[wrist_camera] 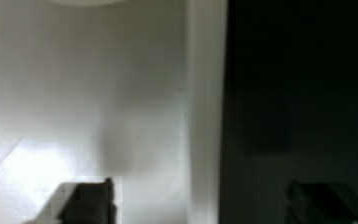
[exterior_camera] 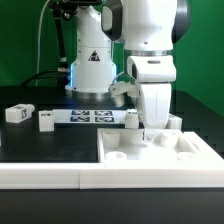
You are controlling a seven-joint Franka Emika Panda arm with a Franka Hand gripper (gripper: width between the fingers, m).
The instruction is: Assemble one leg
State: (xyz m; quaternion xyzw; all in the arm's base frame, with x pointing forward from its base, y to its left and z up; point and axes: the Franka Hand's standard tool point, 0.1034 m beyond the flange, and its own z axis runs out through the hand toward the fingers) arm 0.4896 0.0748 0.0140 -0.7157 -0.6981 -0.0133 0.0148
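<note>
The large white panel (exterior_camera: 160, 150) with round sockets lies at the front of the table. My gripper (exterior_camera: 149, 130) hangs straight down over the panel's back edge. In the wrist view the gripper (wrist_camera: 202, 200) is open, with its fingertips (wrist_camera: 83, 200) wide apart. One fingertip is over the white panel (wrist_camera: 105, 110) and the other over the dark table, and nothing is held between them. A leg (exterior_camera: 131, 118), a small white tagged block, stands just to the exterior view's left of the gripper. Two more legs (exterior_camera: 46, 121) (exterior_camera: 16, 113) lie further left.
The marker board (exterior_camera: 90, 117) lies flat behind the panel in front of the robot base (exterior_camera: 92, 70). Another small white block (exterior_camera: 174, 122) sits to the exterior view's right of the gripper. A white ledge (exterior_camera: 45, 172) runs along the table's front.
</note>
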